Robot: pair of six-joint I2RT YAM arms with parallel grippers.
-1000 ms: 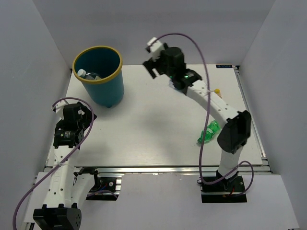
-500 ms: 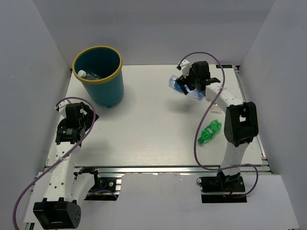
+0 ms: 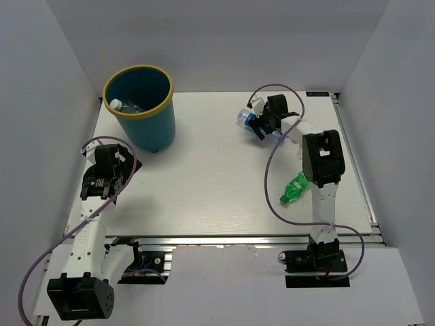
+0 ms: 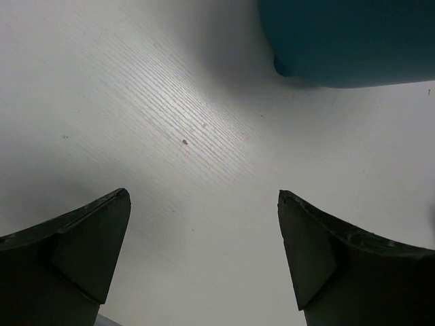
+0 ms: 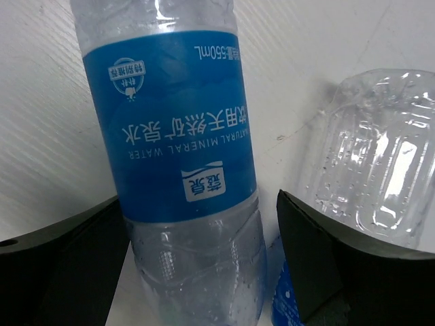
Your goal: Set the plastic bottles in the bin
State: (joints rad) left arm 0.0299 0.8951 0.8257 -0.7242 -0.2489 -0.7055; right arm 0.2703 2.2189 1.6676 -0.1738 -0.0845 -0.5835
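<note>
The right gripper point(image 5: 202, 197) is positioned low over the far right part of the table point(image 3: 204, 176). Its fingers are spread on either side of a clear bottle point(image 5: 178, 122) with a blue label. The bottle is seen lying between the two fingers. A narrow gap is visible at the finger on the right of the wrist view, so the bottle is straddled and not pinched. A second clear bottle point(image 5: 380, 163) is located just beside the first, on the outer side of that same finger; whether the two bottles touch cannot be told. A green bottle point(image 3: 293, 188) is found on its side on the table nearer the arm bases, just beside the right arm point(image 3: 319, 163) and well apart from the gripper. The bin point(image 3: 153, 132) is set upright at the far left of the table, well apart from the bottles on the right. A bottle with a white cap point(image 3: 115, 104) is seen inside it, against the left wall. The left gripper point(image 4: 204, 193) is held above bare table near the bin, with its fingers spread wide and nothing between them. The bin's base is seen at the upper right of the left wrist view.
</note>
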